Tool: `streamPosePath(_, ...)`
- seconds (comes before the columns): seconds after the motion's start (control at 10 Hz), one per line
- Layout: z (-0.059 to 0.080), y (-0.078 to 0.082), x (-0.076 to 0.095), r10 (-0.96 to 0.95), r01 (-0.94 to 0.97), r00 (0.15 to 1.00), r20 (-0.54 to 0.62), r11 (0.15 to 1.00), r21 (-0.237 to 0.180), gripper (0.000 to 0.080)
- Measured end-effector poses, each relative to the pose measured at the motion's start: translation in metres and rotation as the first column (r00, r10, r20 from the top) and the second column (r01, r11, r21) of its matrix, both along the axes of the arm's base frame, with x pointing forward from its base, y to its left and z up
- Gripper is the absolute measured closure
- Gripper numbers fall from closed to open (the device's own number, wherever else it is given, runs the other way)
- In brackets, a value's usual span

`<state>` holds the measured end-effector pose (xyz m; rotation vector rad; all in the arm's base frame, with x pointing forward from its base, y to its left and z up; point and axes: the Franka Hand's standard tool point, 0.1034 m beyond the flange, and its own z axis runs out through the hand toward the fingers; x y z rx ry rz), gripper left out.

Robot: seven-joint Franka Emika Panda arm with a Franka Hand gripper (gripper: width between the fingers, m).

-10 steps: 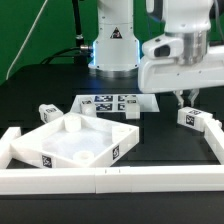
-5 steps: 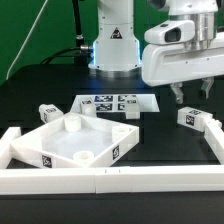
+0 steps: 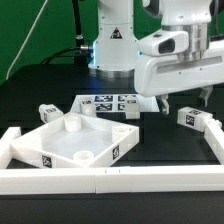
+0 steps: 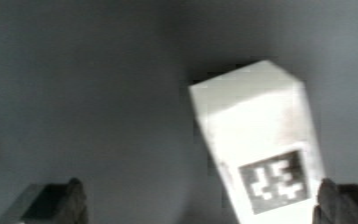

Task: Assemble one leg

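No readable words or numbers. Triangle sign on robot base (image 3: pixel 113 34), 12 o'clock. Black-white marker tags only: marker board (image 3: pixel 118 102) center, tabletop (image 3: pixel 75 140) sides 7 o'clock, leg (image 3: pixel 195 118) 3 o'clock, second leg (image 3: pixel 47 112) 9 o'clock. Wrist view: 1 tag on leg (image 4: pixel 247 110).

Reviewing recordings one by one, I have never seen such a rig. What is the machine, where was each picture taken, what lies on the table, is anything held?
The machine is a white robot arm ending in a two-finger gripper. One picture comes from a camera off the arm, the other from a camera on its wrist. On the black table lie a white square tray-shaped panel, a short white tagged block, a second white block and the flat white marker board. The gripper hangs open near the first block, holding nothing.
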<state>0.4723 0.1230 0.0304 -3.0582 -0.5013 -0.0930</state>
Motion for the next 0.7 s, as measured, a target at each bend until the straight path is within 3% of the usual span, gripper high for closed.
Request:
streamPosePath(0.2, -0.0150, 0.0131, -0.0028, 0.014, -0.014, 0.999, 0.032, 1.000, 0.006, 0.0150)
streamPosePath(0.5, -0.0142, 0.0108, -0.0027, 0.012, -0.012, 1.000, 0.027, 1.000, 0.004, 0.0150)
streamPosePath(0.6, -0.0142, 0.0107, -0.0027, 0.012, -0.012, 1.000, 0.027, 1.000, 0.004, 0.0281)
streamPosePath(0.7, -0.0144, 0.0107, -0.0028, 0.012, -0.012, 1.000, 0.027, 1.000, 0.004, 0.0465)
